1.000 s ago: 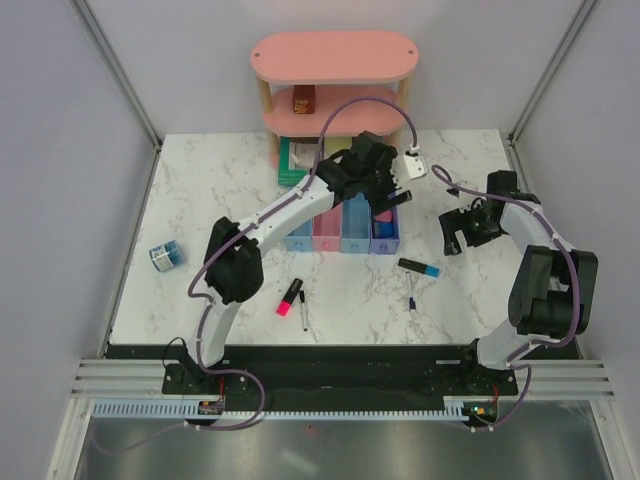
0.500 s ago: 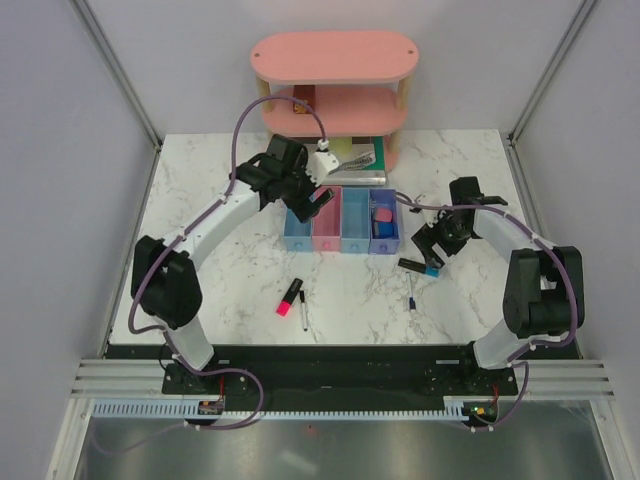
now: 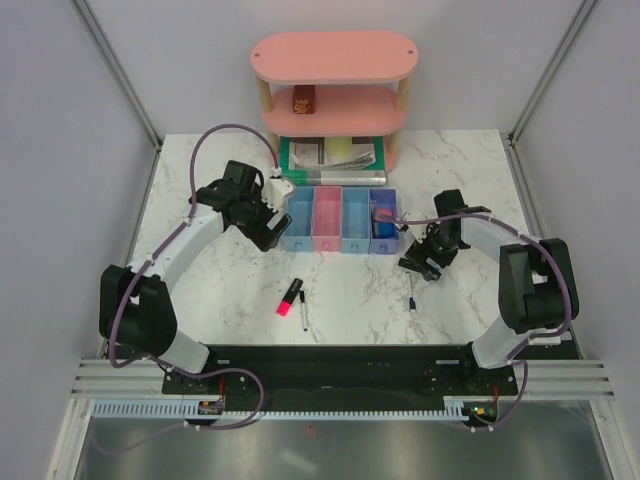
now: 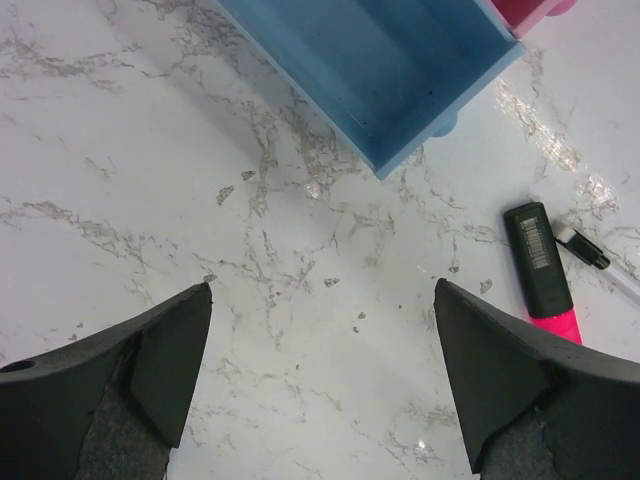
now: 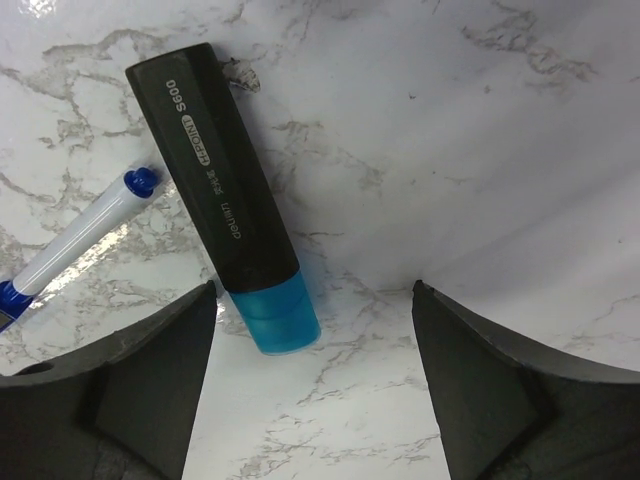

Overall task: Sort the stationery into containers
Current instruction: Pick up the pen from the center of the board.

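Observation:
The four joined trays (image 3: pixel 299 236) stand in a row mid-table: light blue, pink, light blue, purple-blue. The purple-blue tray (image 3: pixel 397 222) holds a pink eraser (image 3: pixel 381 213) and a blue item. My left gripper (image 3: pixel 268 228) is open and empty, just left of the first blue tray (image 4: pixel 400 70). A pink highlighter (image 3: pixel 290 297) and a thin pen (image 3: pixel 303 310) lie nearer; both show in the left wrist view, highlighter (image 4: pixel 545 280) and pen (image 4: pixel 600 265). My right gripper (image 5: pixel 314 290) is open just above the black-and-blue highlighter (image 5: pixel 225 200), whose blue cap lies by the left finger. A second pen (image 5: pixel 80 240) lies beside it. The tape roll is hidden.
A pink oval shelf (image 3: pixel 335 60) stands at the back with a brown box (image 3: pixel 303 100) on its middle level and green books (image 3: pixel 330 155) under it. White walls close in the table on three sides.
My left arm has swung from over the right-hand trays to the left end of the row. My right gripper has moved left and nearer, down over the black-and-blue highlighter.

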### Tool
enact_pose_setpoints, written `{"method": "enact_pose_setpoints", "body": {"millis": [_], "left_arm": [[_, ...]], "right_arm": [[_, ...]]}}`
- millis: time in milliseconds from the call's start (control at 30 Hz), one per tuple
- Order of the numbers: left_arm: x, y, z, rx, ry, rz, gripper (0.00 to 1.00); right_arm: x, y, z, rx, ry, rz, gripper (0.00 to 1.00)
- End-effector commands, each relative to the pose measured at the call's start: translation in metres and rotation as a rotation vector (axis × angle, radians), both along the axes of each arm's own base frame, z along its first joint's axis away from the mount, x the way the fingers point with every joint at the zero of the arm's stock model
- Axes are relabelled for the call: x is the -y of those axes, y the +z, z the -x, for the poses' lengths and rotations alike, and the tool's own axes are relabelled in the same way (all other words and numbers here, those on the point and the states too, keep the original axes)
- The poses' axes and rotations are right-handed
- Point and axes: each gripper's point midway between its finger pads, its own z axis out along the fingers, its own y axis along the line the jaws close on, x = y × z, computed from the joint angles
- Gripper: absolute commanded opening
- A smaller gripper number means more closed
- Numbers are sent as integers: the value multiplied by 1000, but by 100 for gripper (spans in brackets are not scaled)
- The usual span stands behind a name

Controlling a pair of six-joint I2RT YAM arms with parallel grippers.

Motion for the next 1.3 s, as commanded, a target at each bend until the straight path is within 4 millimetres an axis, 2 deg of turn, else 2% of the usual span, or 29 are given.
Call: {"method": "enact_pose_setpoints", "body": {"millis": [0, 100, 133, 200, 233, 300, 333, 400, 533, 567, 633, 667, 700, 733, 800, 833, 900, 933, 1033, 1167, 1200, 1267], "left_arm": [[8, 5, 14, -17, -38, 44, 99], [12, 4, 26, -58, -60, 71, 99], [12, 3, 30, -68, -65, 78, 99], [15, 0, 44, -99, -96, 97, 99], [15, -2, 48, -107, -100, 102, 99], [14, -12, 61, -139, -114, 101, 100], [13, -22, 71, -165, -124, 92, 100], [12, -29, 81, -187, -137, 89, 100], [17, -49, 113, -249, -203, 65, 100], [18, -52, 117, -258, -211, 61, 100], [21, -58, 125, -282, -220, 55, 100], [21, -60, 126, -289, -220, 53, 100], [21, -62, 127, -297, -214, 52, 100], [22, -66, 127, -306, -213, 46, 100], [24, -69, 128, -317, -207, 47, 100], [26, -70, 126, -310, -210, 48, 100], [28, -76, 127, -321, -205, 38, 100], [28, -79, 127, -318, -204, 25, 100], [34, -87, 126, -321, -205, 14, 100], [40, -95, 124, -330, -211, 7, 100], [41, -98, 122, -333, -210, 3, 100], [41, -102, 120, -333, -208, -12, 100]], "right_arm": [[-2, -16, 4, -9, 31, -1, 85], [0, -20, 6, -7, 32, 1, 79], [0, -20, 6, -1, 34, 3, 71], [1, -21, 10, -2, 40, 7, 61], [2, -21, 12, -4, 42, 11, 51], [4, -18, 16, 0, 46, 19, 39], [5, -17, 18, 1, 47, 22, 30], [5, -6, 21, 16, 53, 21, 23], [4, 22, 27, 54, 70, 8, 21], [3, 38, 23, 98, 73, 3, 21], [2, 52, 28, 105, 81, -9, 20], [0, 70, 22, 159, 83, -17, 20], [-3, 79, 25, 161, 89, -38, 20], [-6, 100, 19, 217, 83, -57, 20], [-17, 121, 19, 245, 83, -119, 20], [-23, 143, 12, 296, 64, -158, 20], [-34, 165, 5, 336, 53, -222, 20], [-45, 183, 0, 365, 58, -290, 20], [-67, 212, -18, 402, 2, -434, 20], [-88, 239, -50, 440, -105, -597, 20], [-93, 250, -61, 468, -142, -650, 20], [-102, 252, -73, 457, -168, -706, 20]]}}
